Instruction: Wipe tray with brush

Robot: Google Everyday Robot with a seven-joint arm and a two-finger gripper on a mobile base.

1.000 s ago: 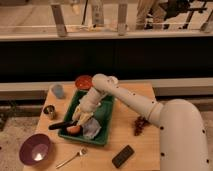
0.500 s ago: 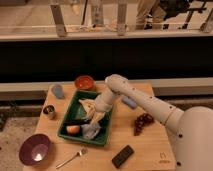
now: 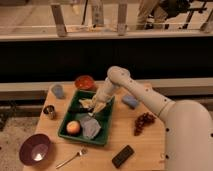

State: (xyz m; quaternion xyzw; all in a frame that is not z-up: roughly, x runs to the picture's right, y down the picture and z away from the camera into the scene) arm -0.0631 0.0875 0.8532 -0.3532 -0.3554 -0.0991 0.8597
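While the gripper [image 3: 97, 106] hangs low inside the upper end of the tray [image 3: 81, 139] at frame centre (its grip cannot be told, nor the brush made out), a wide sweep could shove the apple [image 3: 73, 127] over the rim.

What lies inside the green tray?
A round fruit, a grey-blue piece and something yellowish. The gripper hangs over the tray at its far end, covering what lies beneath.
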